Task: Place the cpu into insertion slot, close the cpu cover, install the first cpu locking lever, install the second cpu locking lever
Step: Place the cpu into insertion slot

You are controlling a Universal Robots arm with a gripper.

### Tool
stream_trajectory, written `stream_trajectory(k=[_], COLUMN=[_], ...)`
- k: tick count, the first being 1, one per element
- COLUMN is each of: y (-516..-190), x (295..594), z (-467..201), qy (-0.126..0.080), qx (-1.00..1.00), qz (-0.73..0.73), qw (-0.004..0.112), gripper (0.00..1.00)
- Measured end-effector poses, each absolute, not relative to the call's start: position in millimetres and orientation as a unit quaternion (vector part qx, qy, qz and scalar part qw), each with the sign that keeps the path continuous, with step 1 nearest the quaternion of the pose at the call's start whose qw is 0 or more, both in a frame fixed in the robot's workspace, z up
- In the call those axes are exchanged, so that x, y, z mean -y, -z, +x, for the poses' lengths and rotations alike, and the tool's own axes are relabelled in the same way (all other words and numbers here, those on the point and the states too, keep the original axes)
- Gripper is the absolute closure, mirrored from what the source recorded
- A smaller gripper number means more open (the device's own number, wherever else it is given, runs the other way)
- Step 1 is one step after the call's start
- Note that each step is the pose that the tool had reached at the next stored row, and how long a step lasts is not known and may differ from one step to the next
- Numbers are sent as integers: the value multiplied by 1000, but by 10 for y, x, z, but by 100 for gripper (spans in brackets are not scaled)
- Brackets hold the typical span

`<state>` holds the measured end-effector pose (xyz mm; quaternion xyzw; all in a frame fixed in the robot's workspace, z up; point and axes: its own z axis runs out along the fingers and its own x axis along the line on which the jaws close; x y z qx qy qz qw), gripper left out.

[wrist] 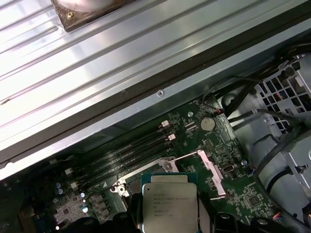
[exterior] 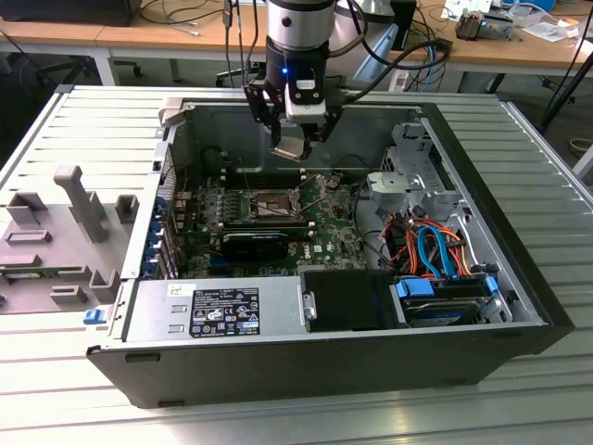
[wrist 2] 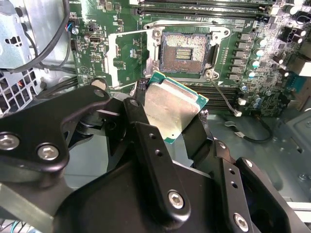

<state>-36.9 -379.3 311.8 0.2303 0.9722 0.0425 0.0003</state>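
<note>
The fingers are clamped on the chip, the empty socket below their tips. The cover stands open; nothing is seated.

One cpu, one insertion slot, one cpu cover.

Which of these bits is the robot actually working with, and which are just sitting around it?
Part of the job: cpu, held in the jaws; insertion slot, uncovered; cpu cover, swung open.

Just there: memory slots; drive cage; orange and blue cables; labelled black box; grey plastic blocks.
</note>
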Motion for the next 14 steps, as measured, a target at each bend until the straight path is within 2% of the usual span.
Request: stream_trajectory(k=[14], y=[-3113], x=[3793], z=[-369], qy=[-43], qx=[-967], qz=[250], qw=[1], gripper=[45])
